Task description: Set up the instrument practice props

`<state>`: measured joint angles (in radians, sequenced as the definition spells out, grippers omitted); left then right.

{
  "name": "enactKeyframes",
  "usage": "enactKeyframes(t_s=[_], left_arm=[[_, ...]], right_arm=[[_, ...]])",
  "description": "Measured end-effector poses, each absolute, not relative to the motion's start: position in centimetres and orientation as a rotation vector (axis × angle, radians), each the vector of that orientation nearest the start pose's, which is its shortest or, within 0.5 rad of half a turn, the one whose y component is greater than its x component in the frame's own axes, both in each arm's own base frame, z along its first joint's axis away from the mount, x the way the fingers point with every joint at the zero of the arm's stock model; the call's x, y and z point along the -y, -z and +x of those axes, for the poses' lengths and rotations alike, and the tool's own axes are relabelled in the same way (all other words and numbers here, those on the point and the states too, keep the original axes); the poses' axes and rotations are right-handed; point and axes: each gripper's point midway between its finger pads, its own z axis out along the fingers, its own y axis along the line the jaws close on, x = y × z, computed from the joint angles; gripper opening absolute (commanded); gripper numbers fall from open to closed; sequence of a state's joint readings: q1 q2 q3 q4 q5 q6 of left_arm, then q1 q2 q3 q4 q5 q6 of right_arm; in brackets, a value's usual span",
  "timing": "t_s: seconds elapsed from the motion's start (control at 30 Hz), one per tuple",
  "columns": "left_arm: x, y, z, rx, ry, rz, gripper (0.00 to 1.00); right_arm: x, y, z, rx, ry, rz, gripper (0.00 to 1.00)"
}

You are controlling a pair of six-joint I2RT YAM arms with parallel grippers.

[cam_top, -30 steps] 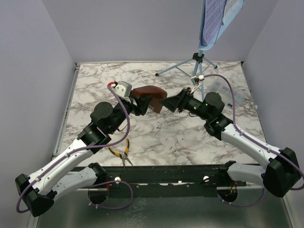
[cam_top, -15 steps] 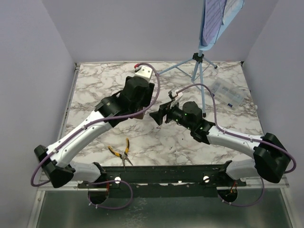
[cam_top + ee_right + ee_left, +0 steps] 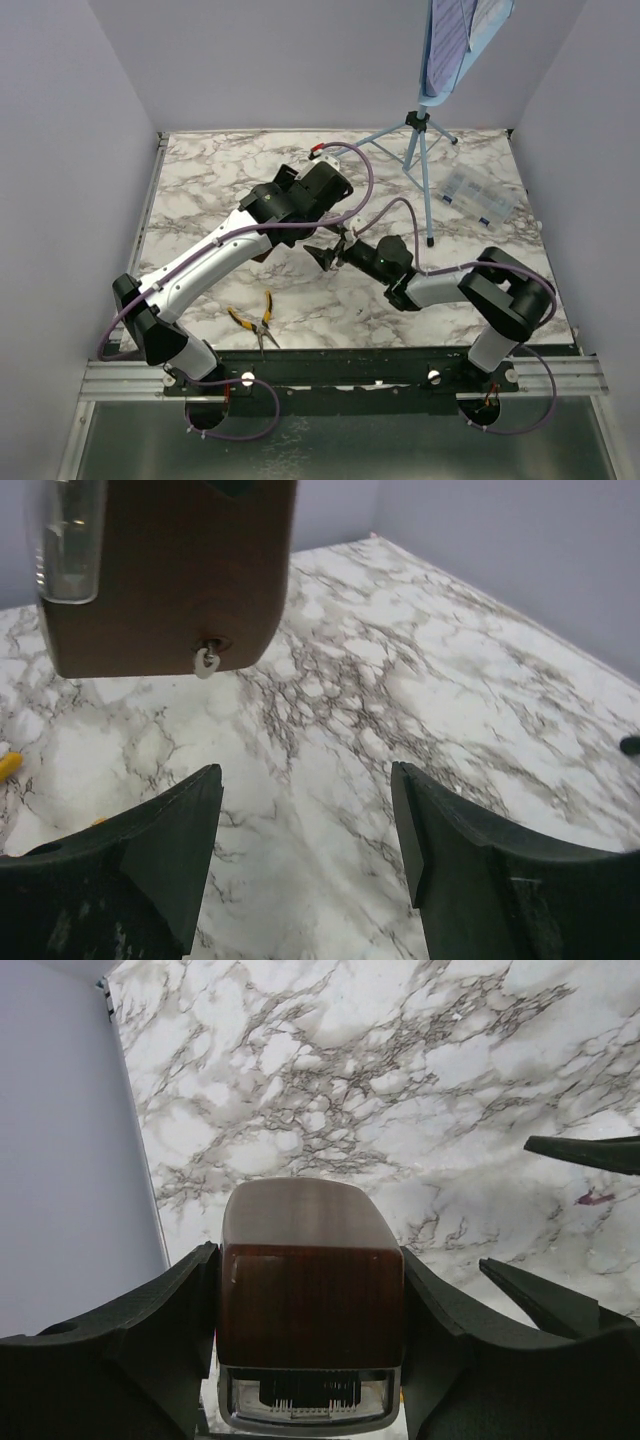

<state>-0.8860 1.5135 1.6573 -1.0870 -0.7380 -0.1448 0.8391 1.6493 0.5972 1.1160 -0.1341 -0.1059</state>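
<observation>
Between lavender walls [image 3: 60, 150], a marble table [image 3: 200, 170] carries the music stand [image 3: 416, 120].

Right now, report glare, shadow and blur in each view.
Top external: even light, soft shadows on the table, music stand cropped at top. Left wrist: pale sheen on top of the metronome, grain sharp. Right wrist: metronome cropped at top, no glare.

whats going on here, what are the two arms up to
The left gripper is clamped on a small brown metronome, holding it over the middle of the marble table. The right gripper is open and empty, close beside it. The blue music stand is up at the back right, with a sheet of music on it. The pliers and clear box lie untouched.
</observation>
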Motion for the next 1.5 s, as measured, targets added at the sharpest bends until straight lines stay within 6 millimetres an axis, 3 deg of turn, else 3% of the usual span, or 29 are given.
enactKeyframes(t_s=[0.3,0.53,0.67,1.1,1.5], left_arm=[[17.3,-27.6,29.3,-2.197,-0.475,0.572,0.0],[17.2,-27.7,29.3,-2.195,-0.475,0.564,0.0],[17.2,-27.7,29.3,-2.195,-0.477,0.562,0.0],[17.2,-27.7,29.3,-2.193,-0.477,0.565,0.0],[17.2,-27.7,29.4,-2.193,-0.477,0.565,0.0]], right_arm=[[-41.2,-18.1,28.2,-1.087,-0.749,-0.838,0.67],[-43.4,-19.4,29.3,-1.026,-0.762,-0.812,0.49],[-43.9,-19.3,29.6,-1.023,-0.767,-0.811,0.46],[-44.3,-19.0,29.0,-1.037,-0.823,-0.814,0.5],[-44.4,-18.6,28.9,-1.06,-0.832,-0.811,0.37]])
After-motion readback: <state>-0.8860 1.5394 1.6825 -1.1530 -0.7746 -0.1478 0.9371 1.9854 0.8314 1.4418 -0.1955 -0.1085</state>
